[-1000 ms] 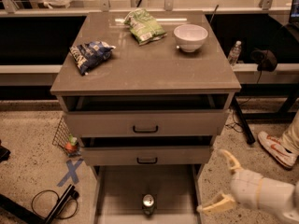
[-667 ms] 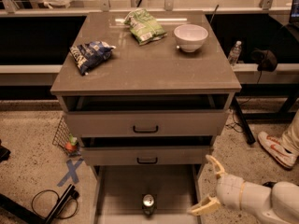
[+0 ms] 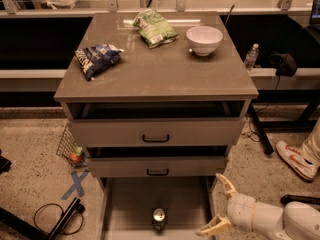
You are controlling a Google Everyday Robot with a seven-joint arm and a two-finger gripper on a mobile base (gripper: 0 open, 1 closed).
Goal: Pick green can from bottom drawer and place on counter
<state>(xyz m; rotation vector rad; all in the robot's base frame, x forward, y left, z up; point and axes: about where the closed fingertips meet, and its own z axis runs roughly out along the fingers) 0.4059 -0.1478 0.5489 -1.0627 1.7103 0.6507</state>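
The table (image 3: 165,81), the flat top of the drawer cabinet, carries a white bowl (image 3: 204,39) at its right rear, a blue snack bag (image 3: 95,59) on the left and a green snack bag (image 3: 155,28) at the back. Below, the bottom drawer (image 3: 127,204) stands pulled out. The gripper (image 3: 209,204) hangs by the drawer's right wall, its fingers (image 3: 226,184) spread wide with nothing between them. The green can (image 3: 159,219) stands upright on the drawer floor near the front middle, apart from the gripper.

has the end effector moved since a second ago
Yes, the end effector has shifted left, now at the right wall of the bottom drawer, nearer the green can.
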